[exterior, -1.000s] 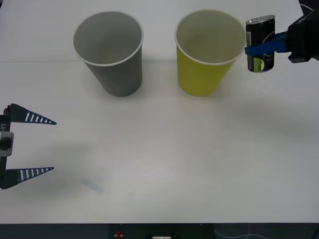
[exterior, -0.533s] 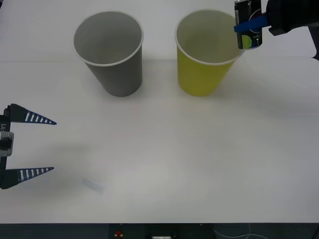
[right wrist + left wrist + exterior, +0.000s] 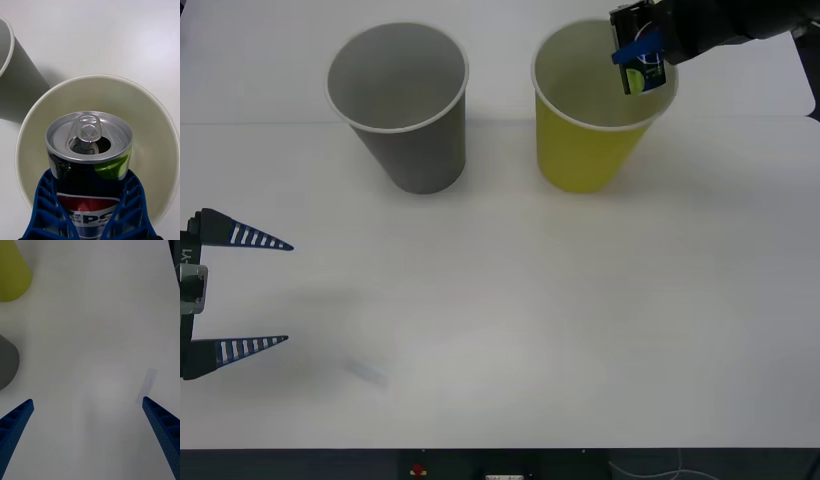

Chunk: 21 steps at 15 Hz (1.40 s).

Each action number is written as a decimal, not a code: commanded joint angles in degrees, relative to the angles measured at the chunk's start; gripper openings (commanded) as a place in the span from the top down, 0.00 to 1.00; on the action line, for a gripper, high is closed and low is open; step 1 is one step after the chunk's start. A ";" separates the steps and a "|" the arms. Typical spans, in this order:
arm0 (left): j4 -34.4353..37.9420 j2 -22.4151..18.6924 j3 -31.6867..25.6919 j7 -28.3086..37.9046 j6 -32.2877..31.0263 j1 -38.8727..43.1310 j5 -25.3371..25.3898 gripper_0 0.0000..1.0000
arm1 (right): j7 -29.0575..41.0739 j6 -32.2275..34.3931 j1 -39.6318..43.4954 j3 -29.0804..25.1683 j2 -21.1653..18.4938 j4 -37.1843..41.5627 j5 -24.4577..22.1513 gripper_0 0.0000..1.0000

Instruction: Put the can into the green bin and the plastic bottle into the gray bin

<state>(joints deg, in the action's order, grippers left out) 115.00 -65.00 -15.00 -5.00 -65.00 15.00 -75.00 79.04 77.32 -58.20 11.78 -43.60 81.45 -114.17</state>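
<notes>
My right gripper (image 3: 632, 52) is shut on the can (image 3: 642, 66), a small dark drink can with a silver pull-tab top (image 3: 89, 135) and a red-and-white label. It hangs tilted over the right part of the green bin's mouth (image 3: 600, 75), above the pale inside (image 3: 146, 112). The blue fingers (image 3: 48, 210) clamp the can's sides. The gray bin (image 3: 400, 100) stands upright to the left of the green one. My left gripper (image 3: 250, 292) waits open at the table's near left, nothing between its fingers (image 3: 161, 427). The plastic bottle is out of view.
The white table (image 3: 530, 300) stretches wide and flat in front of both cups. A faint strip of clear tape (image 3: 365, 372) lies near the left gripper. The table's dark front edge (image 3: 500, 465) runs along the bottom.
The right gripper has carried the can to the left, from beside the green bin's right rim to above its mouth. The left arm has stayed still.
</notes>
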 commanded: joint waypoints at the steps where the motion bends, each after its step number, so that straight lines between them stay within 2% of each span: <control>1: 0.00 0.00 0.00 0.00 0.00 0.00 0.00 0.00 | -0.03 -0.15 -1.39 1.14 1.24 -1.91 -1.32 1.00; 3: 0.00 0.00 0.00 0.00 0.00 0.00 0.00 0.00 | -0.46 -0.15 -1.39 1.49 1.24 -1.91 -1.58 0.98; 4: 0.00 0.00 0.00 0.00 0.00 0.00 0.00 0.00 | -0.82 -0.15 -1.39 1.49 1.24 -1.91 -1.58 0.86; 5: 0.00 0.00 0.00 0.00 0.00 0.00 0.00 0.00 | -0.90 -0.07 -1.39 1.49 1.24 -1.91 -1.58 0.41; 6: 0.00 0.00 0.00 0.00 0.00 0.00 0.00 0.00 | -1.61 -0.07 -1.39 1.49 1.24 -1.91 -1.58 0.10; 7: 0.00 0.00 0.00 0.00 0.00 0.00 0.00 0.00 | -1.61 0.29 -1.39 1.49 1.24 -1.82 -1.58 0.00; 11: 0.00 0.00 0.00 0.00 0.00 0.00 0.00 0.00 | -2.13 0.46 -1.39 1.41 0.80 -1.91 -0.62 0.00; 14: 0.00 0.00 0.00 0.00 0.00 0.00 0.00 0.00 | -5.03 0.46 0.10 0.26 -1.75 0.11 3.51 0.00; 17: 0.00 0.00 0.00 0.00 0.00 0.00 0.00 0.00 | -9.08 0.46 5.99 -5.01 -3.95 6.44 7.91 0.00; 19: 0.00 0.00 0.00 0.00 0.00 0.00 0.00 0.00 | -14.26 0.55 12.05 -9.49 -6.23 11.10 13.80 0.00; 21: 0.00 0.00 0.00 0.00 0.00 0.00 0.00 0.00 | -16.37 0.64 18.12 -13.45 -8.43 16.46 18.46 0.00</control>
<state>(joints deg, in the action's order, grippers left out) 115.00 -65.00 -15.00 -5.00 -65.00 15.00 -75.00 63.14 77.90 -42.12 -0.32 -51.26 96.01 -97.16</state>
